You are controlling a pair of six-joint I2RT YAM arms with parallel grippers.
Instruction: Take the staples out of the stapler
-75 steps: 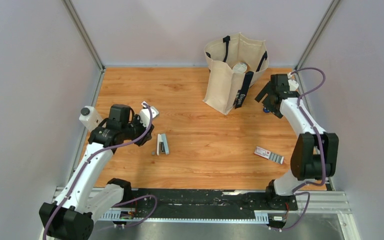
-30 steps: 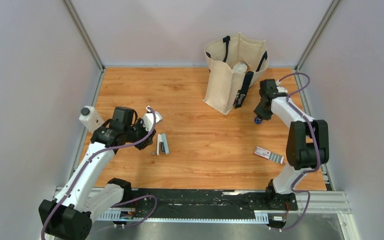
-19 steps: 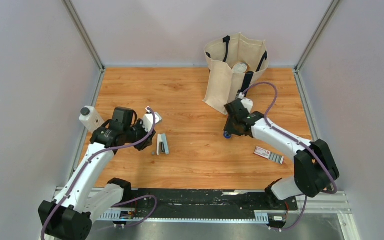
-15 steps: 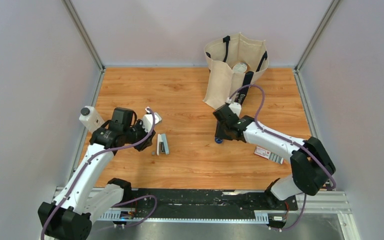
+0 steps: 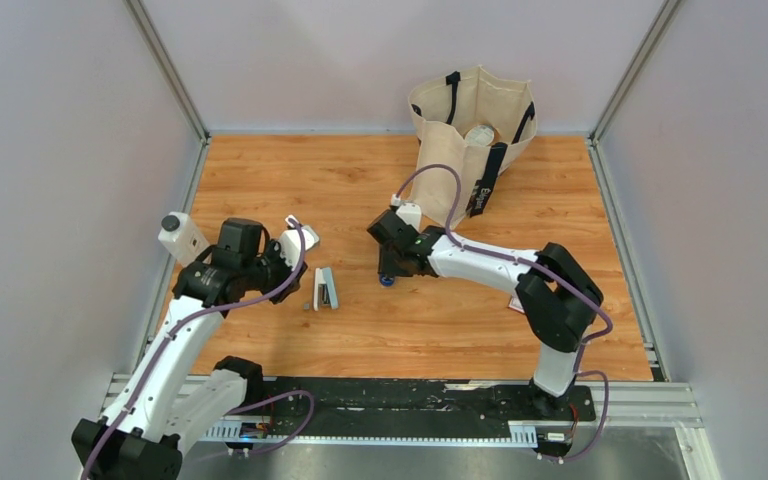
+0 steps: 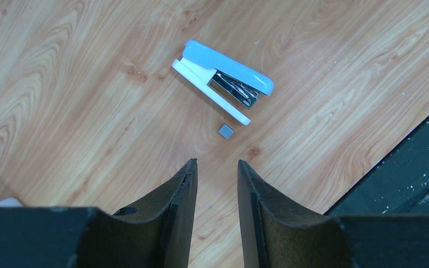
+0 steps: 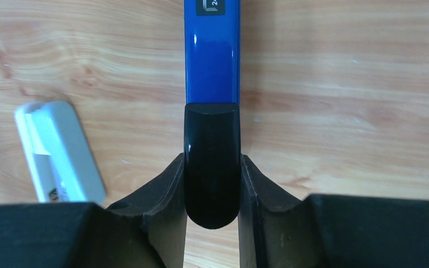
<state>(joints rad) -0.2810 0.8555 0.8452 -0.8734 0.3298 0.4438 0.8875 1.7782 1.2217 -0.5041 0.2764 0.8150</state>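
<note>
The right gripper [image 7: 212,167] was clenched on the black end of the dark-blue stapler [image 7: 212,61], over the middle of the wooden table [image 7: 341,84]. The left gripper [image 6: 217,164] hung empty, jaws parted, near a pale oblong object [image 6: 223,89] and a small grey square [image 6: 225,130].

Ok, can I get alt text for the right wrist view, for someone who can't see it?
The right tool is shut on the black end of a dark-blue stapler, which points away from the camera over the wooden table. A pale grey oblong object lies on the table at the frame's lower left.
</note>
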